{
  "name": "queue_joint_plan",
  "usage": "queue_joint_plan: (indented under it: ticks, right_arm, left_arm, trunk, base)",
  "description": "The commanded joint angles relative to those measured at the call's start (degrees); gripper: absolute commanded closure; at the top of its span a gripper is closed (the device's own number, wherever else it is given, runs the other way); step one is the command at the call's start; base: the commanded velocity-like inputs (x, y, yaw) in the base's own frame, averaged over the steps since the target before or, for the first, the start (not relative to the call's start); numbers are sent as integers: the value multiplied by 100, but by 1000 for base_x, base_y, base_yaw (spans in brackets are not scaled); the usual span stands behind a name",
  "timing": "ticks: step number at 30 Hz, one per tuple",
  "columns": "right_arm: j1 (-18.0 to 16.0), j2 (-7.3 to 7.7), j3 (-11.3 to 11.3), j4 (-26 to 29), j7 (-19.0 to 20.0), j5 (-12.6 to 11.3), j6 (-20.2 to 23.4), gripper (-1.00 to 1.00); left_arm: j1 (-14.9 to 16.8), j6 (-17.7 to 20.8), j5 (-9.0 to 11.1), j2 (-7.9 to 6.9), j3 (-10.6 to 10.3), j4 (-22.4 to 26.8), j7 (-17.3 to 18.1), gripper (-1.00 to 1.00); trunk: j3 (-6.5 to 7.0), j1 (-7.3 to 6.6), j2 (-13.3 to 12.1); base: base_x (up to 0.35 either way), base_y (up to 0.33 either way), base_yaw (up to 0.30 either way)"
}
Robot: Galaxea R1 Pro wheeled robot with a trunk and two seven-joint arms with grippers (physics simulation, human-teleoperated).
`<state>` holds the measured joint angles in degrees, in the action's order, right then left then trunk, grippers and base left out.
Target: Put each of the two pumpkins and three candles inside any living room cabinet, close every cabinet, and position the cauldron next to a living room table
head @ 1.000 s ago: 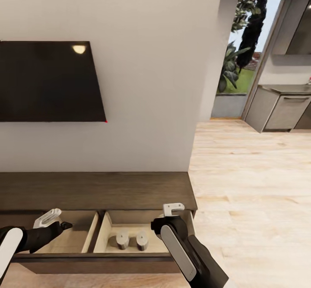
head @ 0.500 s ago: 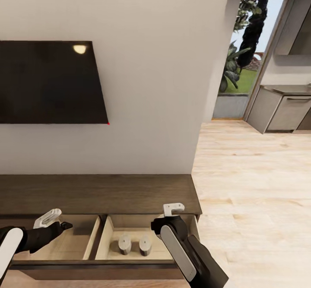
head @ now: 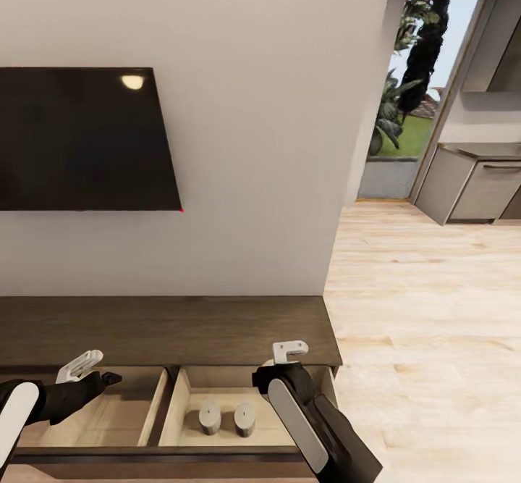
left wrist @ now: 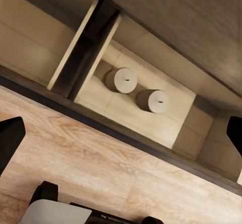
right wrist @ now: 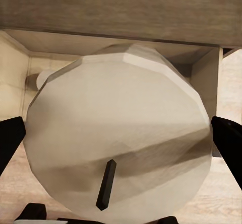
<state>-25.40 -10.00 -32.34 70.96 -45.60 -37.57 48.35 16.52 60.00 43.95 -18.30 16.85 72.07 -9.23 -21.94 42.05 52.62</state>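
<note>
Head view has me parked at the dark wood cabinet (head: 159, 320) under a wall TV (head: 79, 139), pale plank floor (head: 427, 309) running off right toward the kitchen. Both drawers are open, beige inside; two stubby grey candles (head: 227, 418) stand in the right one. My right gripper (right wrist: 121, 138) is clamped on a third candle (right wrist: 118, 133), faceted and chalky, over that drawer. Left gripper (head: 90, 368) hangs open over the left drawer

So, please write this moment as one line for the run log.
phase: placing | right gripper: holds third candle over open cabinet drawer | drawer: two candles upright | left gripper: open, holds nothing
</note>
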Motion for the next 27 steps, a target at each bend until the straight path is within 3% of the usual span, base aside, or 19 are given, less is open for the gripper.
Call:
queue_joint_plan:
  ticks: [1, 8, 12, 19, 23, 27]
  right_arm:
    - [-2, 0, -2, -2, -2, 3, -1, 100]
    - [-1, 0, -17, -55, -2, 7, -55, 100]
    - [0, 0, -22, -112, 6, 25, -299, 100]
    - [-39, 0, 57, -500, 7, 50, -355, 100]
    - [-174, 0, 93, -561, 3, 4, -328, 100]
    - [-205, 0, 466, -576, -1, -13, -319, 100]
  left_arm:
    - [0, 0, 0, -1, 2, 0, 0, -100]
    - [0, 0, -1, -1, 1, 0, 229, -100]
    - [0, 0, 6, 3, -13, -3, 907, -100]
    - [0, -1, 8, 7, -1, -138, 1467, -100]
    - [0, -5, 8, 3, 221, -383, 1675, -100]
    - [0, -6, 8, 2, 389, -473, 1850, -100]
  trunk:
    - [-18, 23, 42]
    - [-144, 176, 323]
    - [-216, 264, 483]
    - [-342, 418, 764]
    - [-413, 506, 924]
    - [-485, 594, 1085]
  base:
    - [2, 1, 0]
    - [0, 0, 0]
    - [0, 0, 0]
    - [0, 0, 0]
    - [0, 0, 0]
    - [0, 0, 0]
